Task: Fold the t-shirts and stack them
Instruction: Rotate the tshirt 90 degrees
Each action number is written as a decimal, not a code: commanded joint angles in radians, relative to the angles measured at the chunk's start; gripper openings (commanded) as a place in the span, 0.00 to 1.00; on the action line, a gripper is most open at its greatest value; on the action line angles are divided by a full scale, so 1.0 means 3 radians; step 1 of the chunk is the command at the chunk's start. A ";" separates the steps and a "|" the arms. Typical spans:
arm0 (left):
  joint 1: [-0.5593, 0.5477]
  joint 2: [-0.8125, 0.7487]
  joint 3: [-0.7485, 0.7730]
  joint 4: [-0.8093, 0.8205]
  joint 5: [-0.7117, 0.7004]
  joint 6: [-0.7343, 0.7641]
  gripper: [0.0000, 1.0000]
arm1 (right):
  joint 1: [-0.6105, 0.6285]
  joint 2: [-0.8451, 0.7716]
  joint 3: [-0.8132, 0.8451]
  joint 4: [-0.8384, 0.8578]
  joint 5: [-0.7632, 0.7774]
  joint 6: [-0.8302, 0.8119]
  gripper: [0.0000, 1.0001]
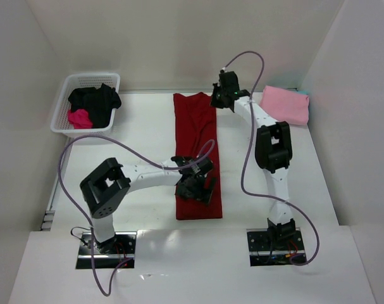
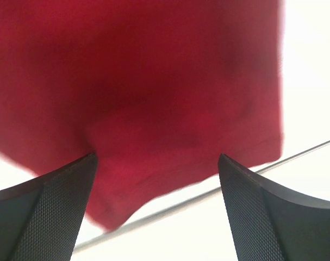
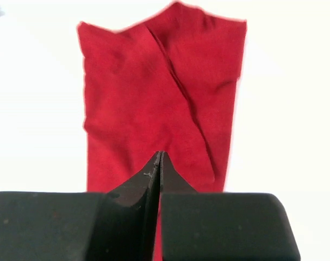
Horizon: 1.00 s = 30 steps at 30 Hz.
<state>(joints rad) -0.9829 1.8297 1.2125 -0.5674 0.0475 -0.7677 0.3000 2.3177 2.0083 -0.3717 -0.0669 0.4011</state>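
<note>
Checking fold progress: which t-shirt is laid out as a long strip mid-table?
The dark red cloth t-shirt, flat at centre. The light pink t-shirt sits folded far right; the black t-shirt and magenta t-shirt lie bunched in the white basket.

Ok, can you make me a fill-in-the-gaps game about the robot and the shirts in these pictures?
1. The long shirt in the middle of the table is dark ____.
2. The black shirt lies in a white ____.
3. The left hand, over the long shirt's near end, is wide ____.
4. The folded pink shirt sits at the far ____ corner.
Missing words: red, basket, open, right.
</note>
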 commanded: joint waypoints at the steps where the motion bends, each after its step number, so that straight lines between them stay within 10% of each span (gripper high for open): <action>1: 0.0045 -0.0362 -0.0099 -0.0297 -0.0214 -0.0151 0.99 | -0.0095 -0.0704 -0.0158 0.0206 0.0085 -0.0146 0.04; 10: 0.0045 -0.0755 0.0079 -0.0501 -0.0552 -0.0258 0.99 | -0.0162 -0.1409 -0.0990 0.0140 -0.0023 -0.0212 0.20; 18: 0.0325 -0.1797 -0.0493 -0.0333 -0.0557 -0.0692 0.99 | -0.0162 -0.2989 -0.2301 -0.0120 -0.0184 -0.0202 0.93; 30: 0.0730 -0.2014 -0.0831 -0.0129 -0.0133 -0.0652 0.99 | 0.0277 -0.4090 -0.3810 -0.0279 -0.0513 0.0621 0.98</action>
<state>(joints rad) -0.7650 1.1976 0.9806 -0.6567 -0.0570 -0.9493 0.3161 1.1149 0.9146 -0.4232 -0.1860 0.5110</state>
